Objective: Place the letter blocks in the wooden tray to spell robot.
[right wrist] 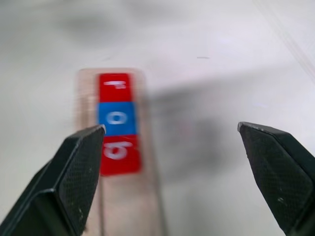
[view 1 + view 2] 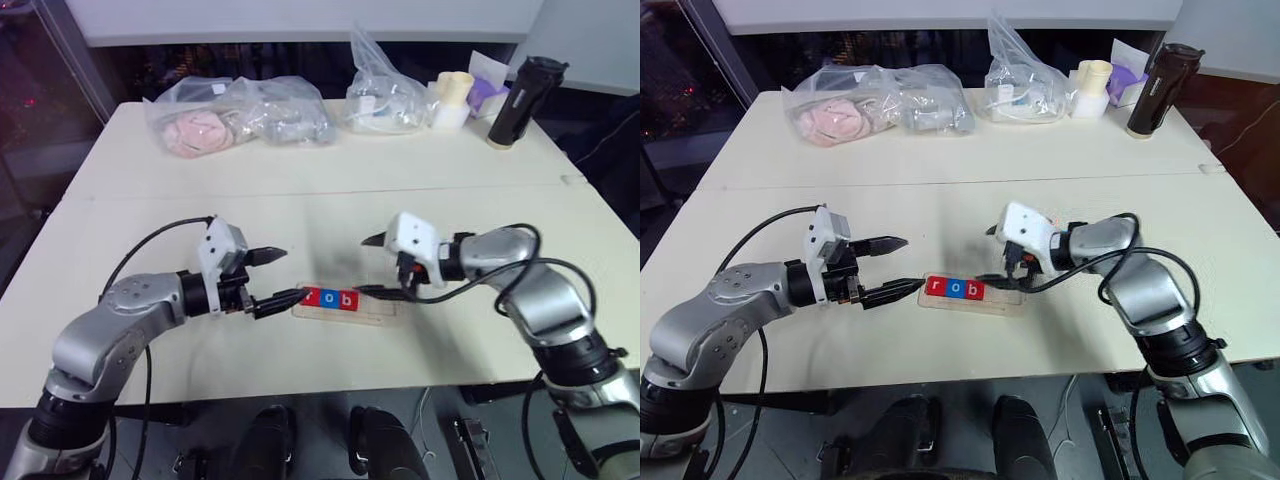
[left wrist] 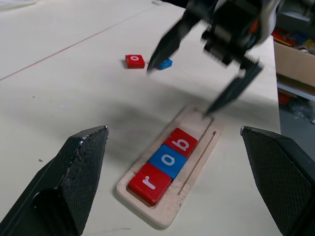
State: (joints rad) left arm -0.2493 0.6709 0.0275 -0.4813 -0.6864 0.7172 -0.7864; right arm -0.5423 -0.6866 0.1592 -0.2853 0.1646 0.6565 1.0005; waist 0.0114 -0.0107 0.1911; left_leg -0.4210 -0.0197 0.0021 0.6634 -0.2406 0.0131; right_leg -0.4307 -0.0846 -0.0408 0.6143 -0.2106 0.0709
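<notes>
Pale wood for the tray [image 3: 194,174], with 3 tiles in a row: red r [image 3: 149,183], blue o [image 3: 168,161], red b [image 3: 181,142], all lettered in white. At 11 o'clock from the tray in the left wrist view, a loose red tile [image 3: 134,61] with a white letter, a blue one [image 3: 165,63] beside it. Cream table [image 2: 300,170]. Black fingers [image 3: 74,177] on both grippers

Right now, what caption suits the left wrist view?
Three letter blocks spell "rob" in the wooden tray; right end effector hovers open.
</notes>
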